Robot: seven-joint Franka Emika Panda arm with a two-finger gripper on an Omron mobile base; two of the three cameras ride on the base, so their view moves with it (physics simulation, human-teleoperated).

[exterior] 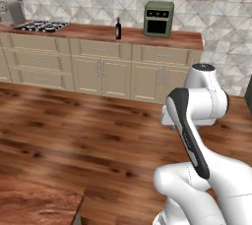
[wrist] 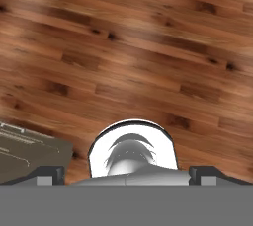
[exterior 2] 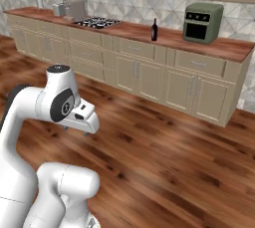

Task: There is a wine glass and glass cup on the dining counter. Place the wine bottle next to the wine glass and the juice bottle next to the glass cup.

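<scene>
**Wine bottle: far ahead, upright, out of reach**

Item: slim dark wine bottle with dark red neck (exterior: 118, 28), standing upright on the reddish-brown wall counter (exterior: 98, 33), left of the green toaster oven (exterior: 158, 18). My gripper (wrist: 126, 173) points down at the wood-plank floor (wrist: 148, 47), fingers spread wide, holding nothing. Bottle lies well apart, across the floor, ahead of me.
</scene>
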